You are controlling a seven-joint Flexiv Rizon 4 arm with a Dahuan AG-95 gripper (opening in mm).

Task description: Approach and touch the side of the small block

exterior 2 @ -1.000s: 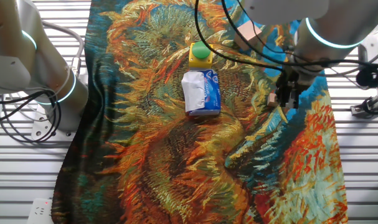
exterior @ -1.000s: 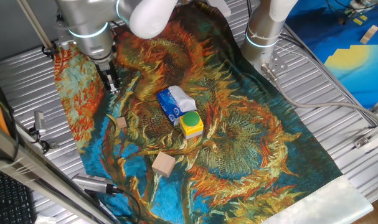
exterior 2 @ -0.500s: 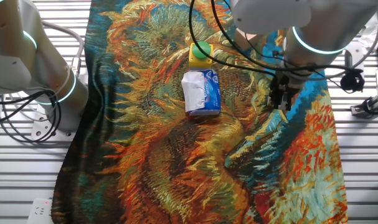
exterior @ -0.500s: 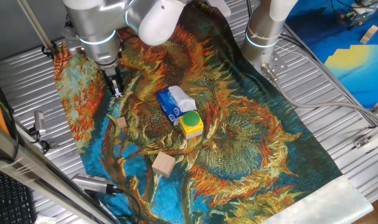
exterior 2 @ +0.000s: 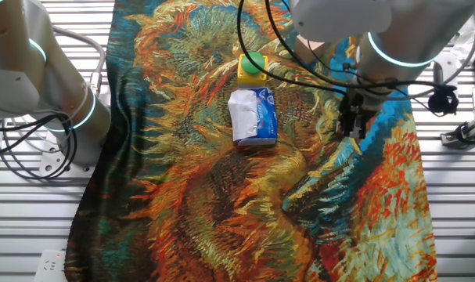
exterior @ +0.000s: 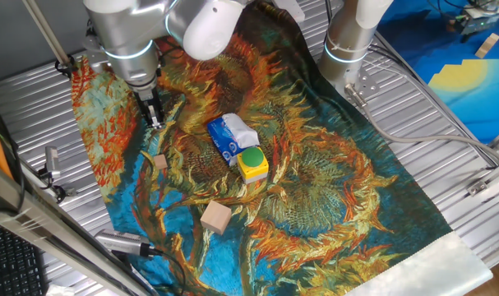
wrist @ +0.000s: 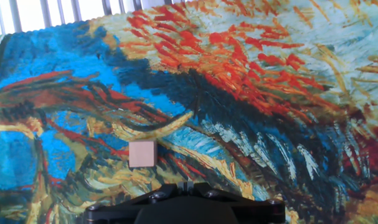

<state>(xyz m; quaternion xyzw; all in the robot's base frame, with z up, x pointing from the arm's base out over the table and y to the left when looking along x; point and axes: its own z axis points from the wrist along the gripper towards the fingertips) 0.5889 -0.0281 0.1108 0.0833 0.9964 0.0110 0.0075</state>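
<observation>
Over the last second the claw [exterior: 154,120] moves a little toward the middle of the cloth [exterior: 315,173] and lower, its fingertips ending closer to the block [exterior: 159,161]. In the other fixed view the claw [exterior 2: 354,129] now covers the block. Nearly all of this shift comes in the first half-second; after that the arm barely moves.

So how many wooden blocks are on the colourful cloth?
2. The tiny light-brown wooden cube lies near the cloth's left edge, just below the gripper. The larger tan wooden block sits nearer the front edge. None seems hidden.
</observation>
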